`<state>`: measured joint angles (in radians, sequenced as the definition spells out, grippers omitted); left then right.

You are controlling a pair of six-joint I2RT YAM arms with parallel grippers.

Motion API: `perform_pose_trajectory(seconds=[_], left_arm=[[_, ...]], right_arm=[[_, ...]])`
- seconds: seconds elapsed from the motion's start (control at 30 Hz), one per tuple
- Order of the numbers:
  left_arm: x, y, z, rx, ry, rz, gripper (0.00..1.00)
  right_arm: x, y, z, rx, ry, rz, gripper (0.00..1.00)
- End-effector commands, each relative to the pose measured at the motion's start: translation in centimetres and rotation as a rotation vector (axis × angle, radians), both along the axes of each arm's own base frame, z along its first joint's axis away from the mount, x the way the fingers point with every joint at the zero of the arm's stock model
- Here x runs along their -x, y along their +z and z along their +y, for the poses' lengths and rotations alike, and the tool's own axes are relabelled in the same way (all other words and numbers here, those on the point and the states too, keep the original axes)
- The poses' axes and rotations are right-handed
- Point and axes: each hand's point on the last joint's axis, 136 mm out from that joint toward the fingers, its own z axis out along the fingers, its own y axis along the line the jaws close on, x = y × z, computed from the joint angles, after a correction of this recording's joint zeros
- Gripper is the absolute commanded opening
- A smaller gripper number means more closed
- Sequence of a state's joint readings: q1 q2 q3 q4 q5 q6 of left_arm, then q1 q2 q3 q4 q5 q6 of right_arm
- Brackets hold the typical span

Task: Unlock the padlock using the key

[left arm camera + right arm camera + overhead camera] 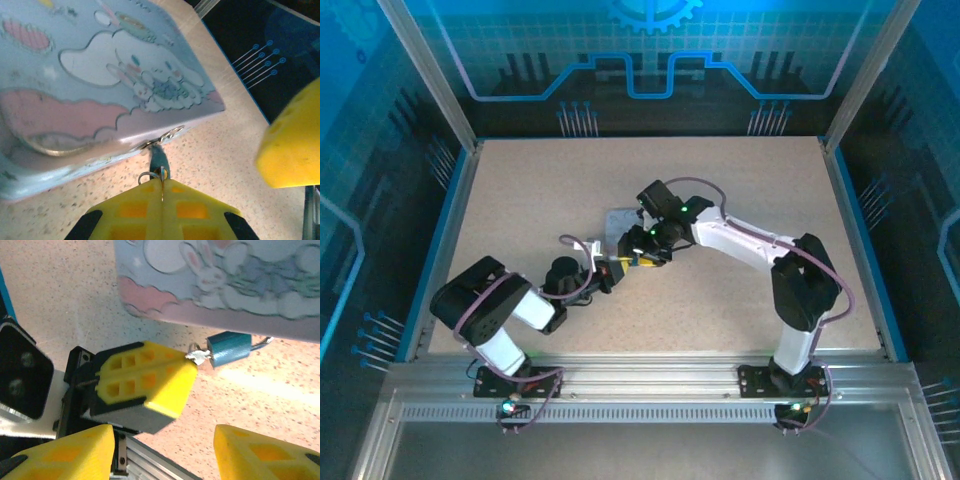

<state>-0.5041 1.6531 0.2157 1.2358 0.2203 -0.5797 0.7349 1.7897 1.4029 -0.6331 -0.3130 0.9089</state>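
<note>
The small blue padlock [229,348] hangs by its thin shackle from the clasp on the tin's front edge, clear of the table. The silver key [199,357] sticks out of the padlock's end, with a small ring on it. My left gripper [145,380] is shut on the key's head. In the left wrist view the padlock [160,159] shows end-on just past the key [162,175] and my closed left gripper [161,187]. My right gripper [165,450] hovers open above them, holding nothing. Both grippers meet mid-table: left gripper [620,268], right gripper [645,245].
The pale blue cartoon tin [100,85] lies flat on the speckled table [225,150], directly behind the padlock; the same tin [618,220] sits mid-table. One yellow right fingertip [292,145] hangs close on the right. Blue walls ring the table.
</note>
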Motion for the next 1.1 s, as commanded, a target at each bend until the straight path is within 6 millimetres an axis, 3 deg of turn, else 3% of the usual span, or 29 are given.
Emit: perform_pose_trajectory(seconds=[0.0, 0.3, 0.67, 1.07], left_arm=[[-0.2, 1.4, -0.2, 0.044, 0.011, -0.046, 0.00], [0.5, -0.6, 0.0, 0.029, 0.005, 0.016, 0.00], [2.3, -2.2, -0.5, 0.043, 0.020, 0.140, 0.00], [2.7, -2.9, -0.9, 0.092, 0.051, 0.252, 0.00]], right_arm=[[0.3, -0.7, -1.2, 0.040, -0.026, -0.029, 0.55], [1.1, -3.5, -2.7, -0.012, -0.168, -0.058, 0.51], [1.8, -7.3, -2.0, -0.147, -0.360, 0.055, 0.44], [-0.2, -7.4, -0.8, -0.294, -0.427, -0.016, 0.40]])
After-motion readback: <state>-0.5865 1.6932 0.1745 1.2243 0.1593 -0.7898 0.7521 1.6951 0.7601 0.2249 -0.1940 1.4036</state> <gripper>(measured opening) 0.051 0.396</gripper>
